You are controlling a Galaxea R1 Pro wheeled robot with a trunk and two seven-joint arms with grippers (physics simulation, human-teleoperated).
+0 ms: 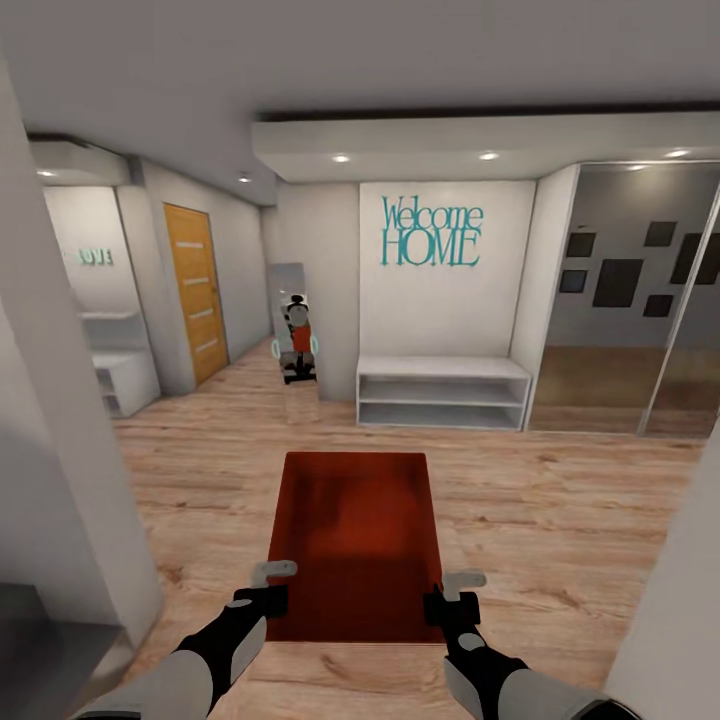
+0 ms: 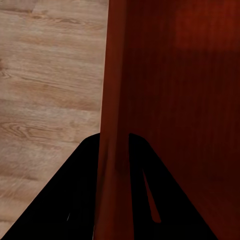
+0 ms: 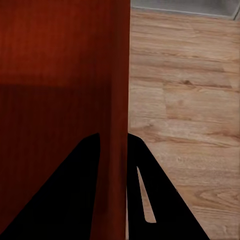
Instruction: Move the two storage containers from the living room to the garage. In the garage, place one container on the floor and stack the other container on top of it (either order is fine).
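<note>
Head view is showing a red-orange storage container (image 1: 352,540) being carried low in front of the robot, open top up, over a light wood-plank floor (image 1: 560,510) in an entrance hall. The left gripper (image 1: 268,585) is clamping the container's left wall near its closer corner, and the right gripper (image 1: 450,592) is clamping the right wall at the matching spot. In the left wrist view, the left gripper (image 2: 114,150) is pinching the thin red wall (image 2: 112,100) between its two dark fingers (image 2: 80,190), one inside the container and one outside, with plank floor (image 2: 50,75) lying beyond. In the right wrist view, the right gripper (image 3: 114,150) is gripping the opposite wall (image 3: 120,75) the same way, fingers (image 3: 150,190) closed on either side of it, with floor (image 3: 185,100) beyond.

Ahead of the container, a low white open shelf unit (image 1: 443,392) is standing against a white wall bearing teal lettering that reads "Welcome HOME" (image 1: 432,232). To its left, a tall mirror (image 1: 290,320) is leaning in the corner and reflecting the robot holding something red. An orange-wood door (image 1: 195,290) is standing in the left-hand wall, and a sliding mirrored wardrobe (image 1: 625,300) is filling the right side.
</note>
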